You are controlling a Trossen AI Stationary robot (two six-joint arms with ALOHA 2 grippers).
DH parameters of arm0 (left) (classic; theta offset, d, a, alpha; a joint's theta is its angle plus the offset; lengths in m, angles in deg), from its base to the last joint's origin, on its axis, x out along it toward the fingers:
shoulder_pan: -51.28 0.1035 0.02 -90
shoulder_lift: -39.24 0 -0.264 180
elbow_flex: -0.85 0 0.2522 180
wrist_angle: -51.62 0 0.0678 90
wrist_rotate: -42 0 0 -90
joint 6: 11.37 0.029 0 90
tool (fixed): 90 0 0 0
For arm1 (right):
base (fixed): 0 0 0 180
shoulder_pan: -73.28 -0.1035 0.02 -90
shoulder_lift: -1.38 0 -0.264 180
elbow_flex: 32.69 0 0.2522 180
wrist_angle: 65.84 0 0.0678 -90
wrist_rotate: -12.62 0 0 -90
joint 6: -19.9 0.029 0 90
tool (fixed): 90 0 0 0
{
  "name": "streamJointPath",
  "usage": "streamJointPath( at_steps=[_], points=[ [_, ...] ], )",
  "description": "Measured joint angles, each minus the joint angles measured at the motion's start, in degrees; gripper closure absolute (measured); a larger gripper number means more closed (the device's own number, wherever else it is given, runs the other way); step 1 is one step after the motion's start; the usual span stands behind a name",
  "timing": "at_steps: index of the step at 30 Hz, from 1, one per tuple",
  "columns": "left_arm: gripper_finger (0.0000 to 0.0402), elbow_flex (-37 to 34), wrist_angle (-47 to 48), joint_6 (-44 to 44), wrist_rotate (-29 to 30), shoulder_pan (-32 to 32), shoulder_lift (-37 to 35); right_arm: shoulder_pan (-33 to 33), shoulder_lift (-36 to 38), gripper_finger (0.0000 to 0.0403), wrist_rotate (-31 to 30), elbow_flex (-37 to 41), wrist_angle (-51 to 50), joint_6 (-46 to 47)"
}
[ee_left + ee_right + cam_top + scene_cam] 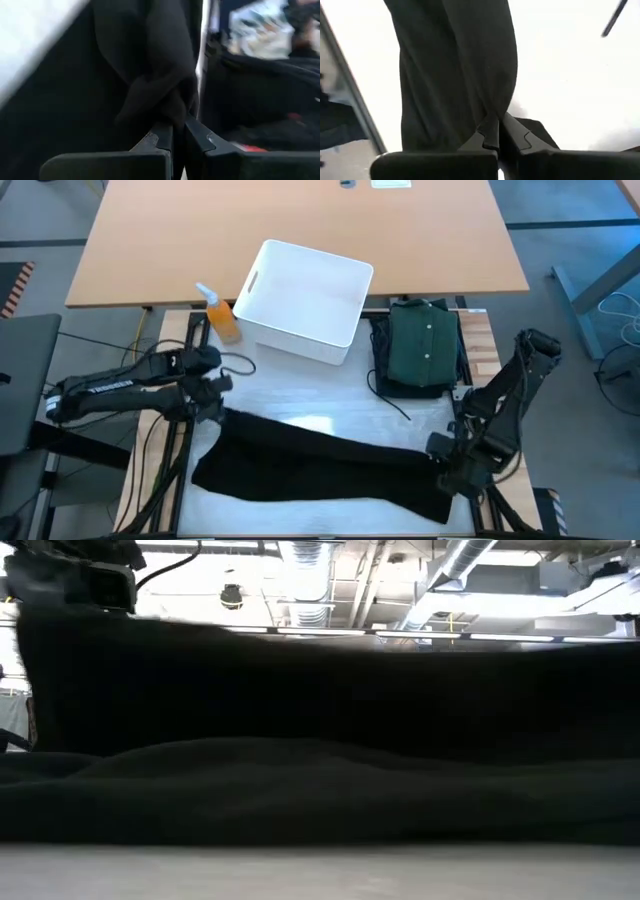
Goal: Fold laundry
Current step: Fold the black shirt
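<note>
A long dark garment (320,465) stretches across the white table top (330,395) from left to right. In the low view it fills the picture as a dark curtain (320,720), its lower part lying on the table. My left gripper (215,412) is shut on its left end, my right gripper (445,452) on its right end. A folded dark green buttoned shirt (425,345) lies at the back right on other dark clothing. My left gripper (179,125) pinches a bunched fold of the garment's left end (165,102) between its two fingers, several layers gathered together. The cloth runs away from the fingertips toward the other arm, raised at this end. My right gripper (499,122) pinches a gathered fold at the garment's right end (492,107) between its two fingers, coming from above and pointing down. The cloth hangs from the fingertips in long creases down to the table.
A white plastic bin (305,300) stands at the back middle, an orange spray bottle (222,320) just left of it. A wooden table (300,230) lies beyond. Free white surface (300,385) shows between the bin and the garment.
</note>
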Motion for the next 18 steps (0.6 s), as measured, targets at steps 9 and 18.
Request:
streamJointPath(
  at_steps=[9, 18],
  points=[
    [0.0401, -5.81, -1.37, -22.16, 7.39, -20.21, 0.20, -4.97, -5.02, 0.0382, -0.41, 0.04, 13.05, 6.62],
    [0.0401, -13.04, -14.34, -33.56, 14.19, -30.62, 3.46, -2.83, -13.81, 0.0348, 3.48, 0.07, 33.61, 10.32]
  ],
)
